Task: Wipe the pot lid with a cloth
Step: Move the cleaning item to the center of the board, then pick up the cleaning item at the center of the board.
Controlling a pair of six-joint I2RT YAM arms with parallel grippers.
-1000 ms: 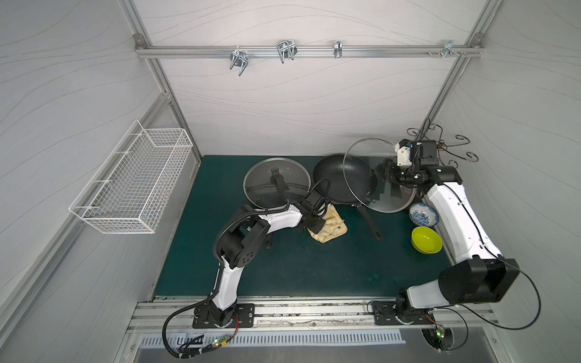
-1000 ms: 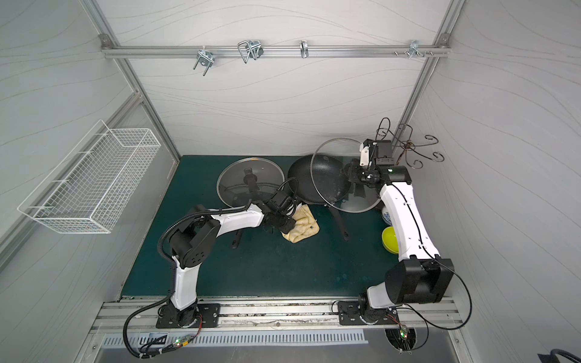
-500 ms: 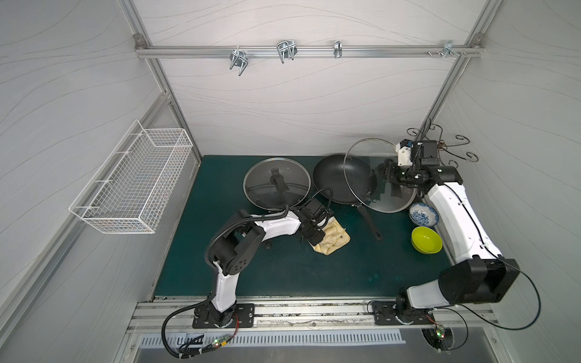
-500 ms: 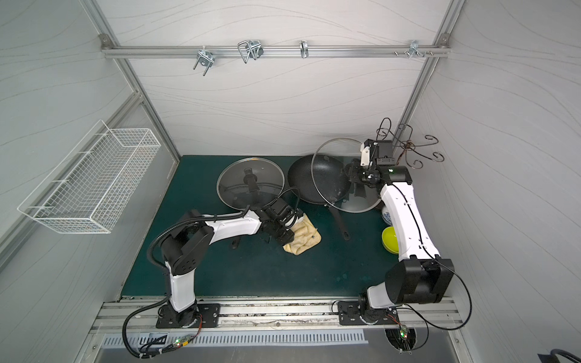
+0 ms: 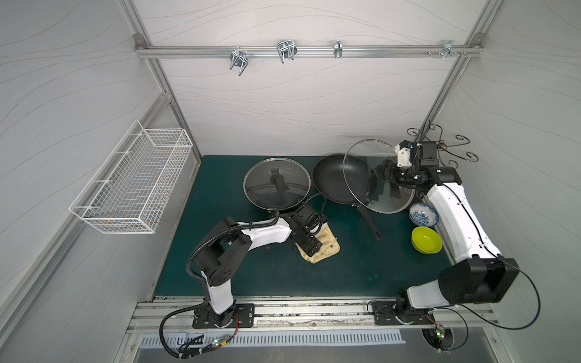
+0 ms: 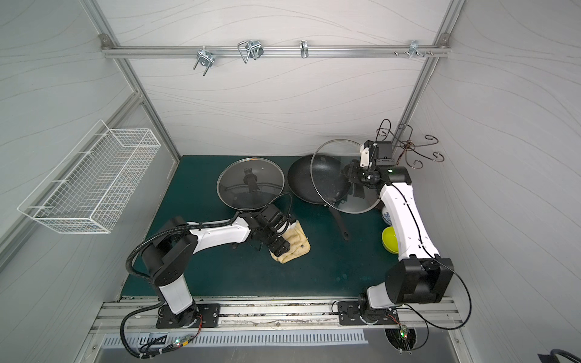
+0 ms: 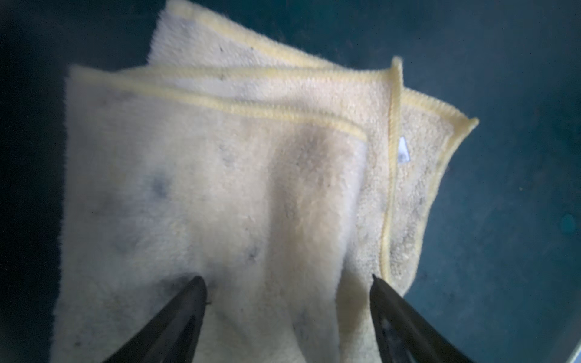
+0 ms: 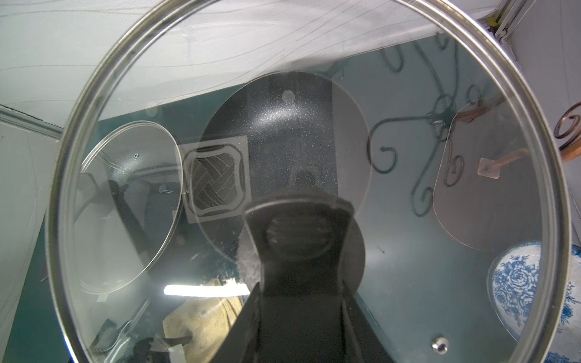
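Holds lid (image 8: pixel 440 220) tilted up by handle (image 8: pixel 298 232) in closed right gripper (image 5: pixel 390 176); hovers left gripper (image 7: pixel 286 278), jaws wide and empty, over cloth (image 7: pixel 220 188), folded flat on mat (image 5: pixel 283 276). Soft, limp, light: best pinched through stacked layers near an edge; glass lid likely slick, fragile

bare mat (image 5: pixel 377 267) right of cloth (image 5: pixel 328 245), wok (image 5: pixel 330 179) probably blocking behind

Right wrist view: lid (image 8: pixel 408 235) rim cut by frame edges; handle (image 8: pixel 301 239) blurred.
Left wrist view: cloth (image 7: pixel 220 188) soft-focus, runs off frame.
In a top view: green bowl (image 6: pixel 389 240) half hidden behind right arm (image 6: pixel 405 220).
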